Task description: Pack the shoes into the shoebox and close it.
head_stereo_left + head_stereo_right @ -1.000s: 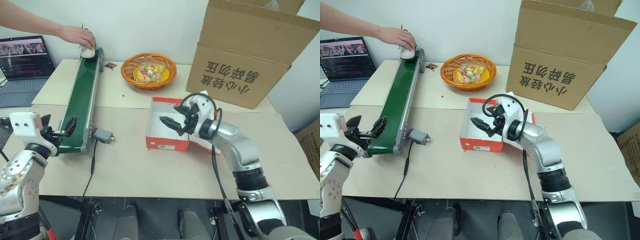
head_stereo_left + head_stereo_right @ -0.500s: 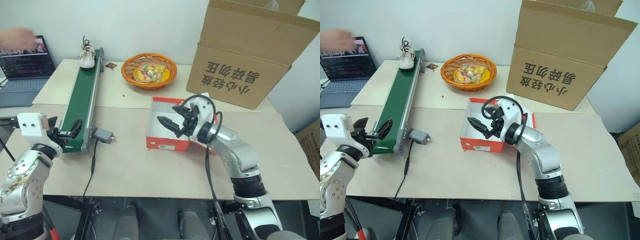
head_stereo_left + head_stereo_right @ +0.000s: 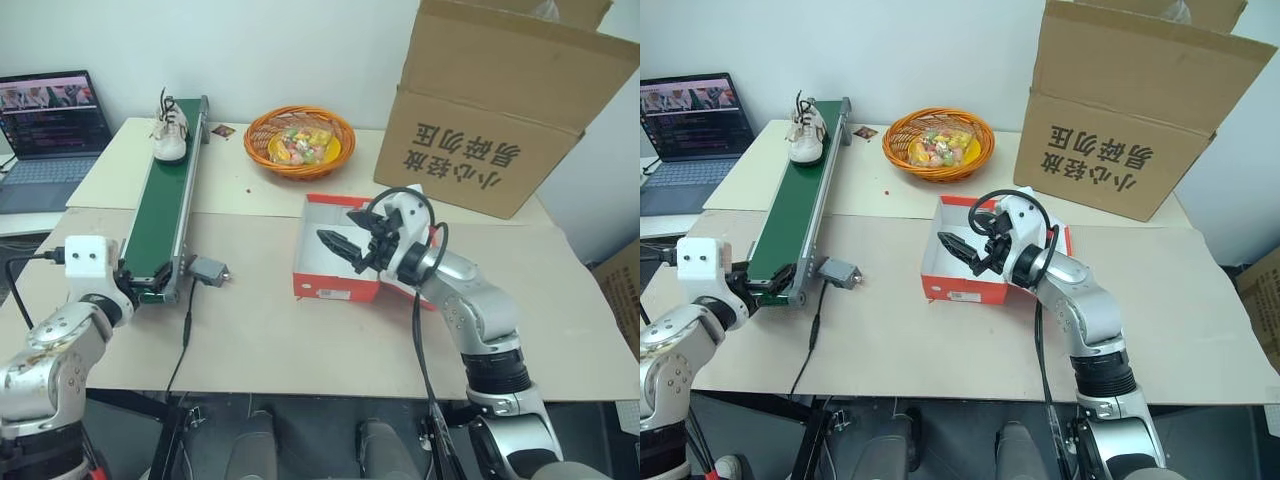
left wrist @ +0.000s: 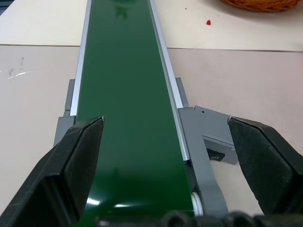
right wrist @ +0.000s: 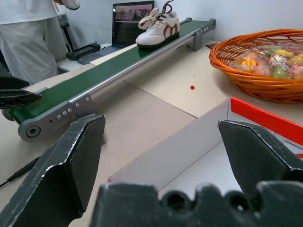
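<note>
One small white sneaker with dark laces (image 3: 169, 134): upright on the far end of the long green conveyor belt with grey metal rails (image 3: 163, 210). Red-orange cardboard shoebox, white inside (image 3: 322, 255): open on the beige table (image 3: 260, 330), seemingly empty, though its floor is partly hidden. Right gripper (image 3: 345, 252): jaws spread wide, holding nothing, over the box's open top. Left gripper (image 4: 165, 165): jaws wide, empty, at the belt's near end. Round orange wicker basket of wrapped sweets (image 3: 299, 140): beyond the box. Large brown carton (image 3: 500, 110): far right.
</note>
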